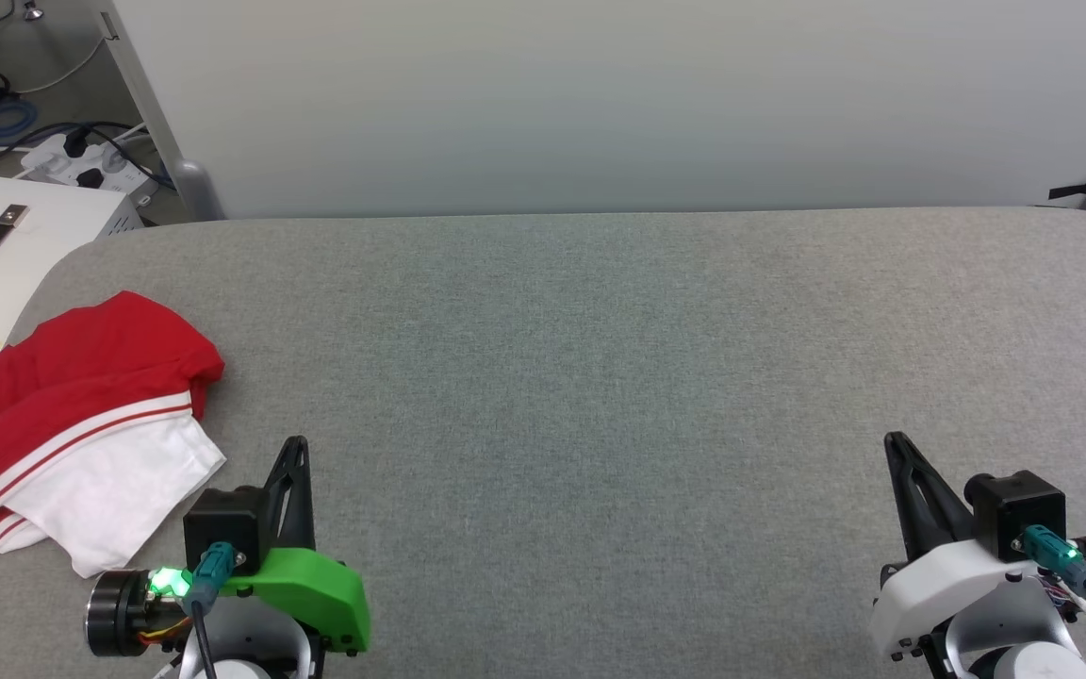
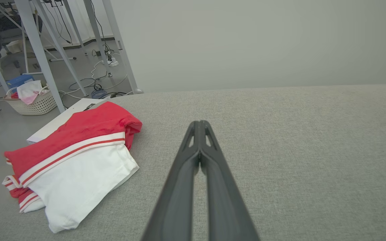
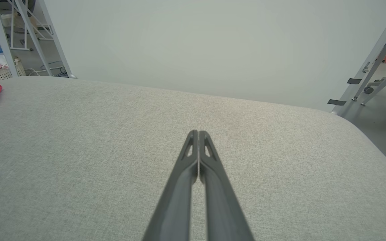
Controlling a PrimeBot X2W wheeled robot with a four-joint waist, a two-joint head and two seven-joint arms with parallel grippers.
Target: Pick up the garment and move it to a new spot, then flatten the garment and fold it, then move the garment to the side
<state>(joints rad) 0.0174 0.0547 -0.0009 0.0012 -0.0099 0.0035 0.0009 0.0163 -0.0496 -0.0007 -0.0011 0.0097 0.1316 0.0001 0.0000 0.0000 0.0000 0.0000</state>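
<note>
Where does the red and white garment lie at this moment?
In the head view the garment lies crumpled at the left edge of the grey table, next to a white box.

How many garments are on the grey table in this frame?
1: a red-and-white jersey at the table's left edge, just left of the shut left claw. Anything beneath it would be hidden.

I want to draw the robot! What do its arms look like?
The left gripper has a bright green shell and a glowing light; the right gripper has a white one. Both have long dark pointed fingers, a black box and a teal plug with cables.
</note>
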